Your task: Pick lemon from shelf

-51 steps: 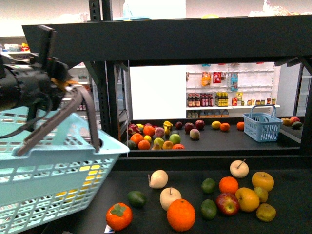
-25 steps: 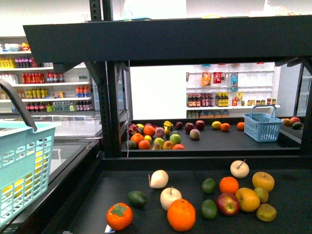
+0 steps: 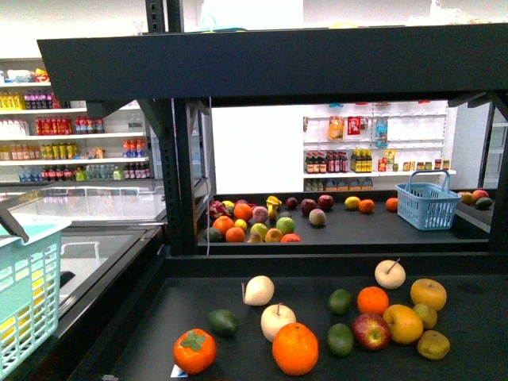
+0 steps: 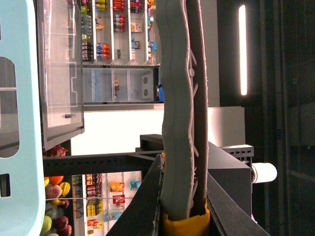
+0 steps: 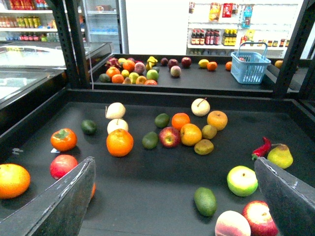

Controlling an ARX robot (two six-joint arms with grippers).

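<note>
Shelf (image 3: pixel 198 305) centre open; basket (image 3: pixel 24 302) far left.

White shelves of bottles (image 3: pixel 75 135) line the far wall behind glass-topped freezers (image 3: pixel 87 206).

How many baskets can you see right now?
2. A pale teal basket sits at the front view's left edge, partly cut off. A blue basket stands on the far black tier, right side. No others show.
</note>
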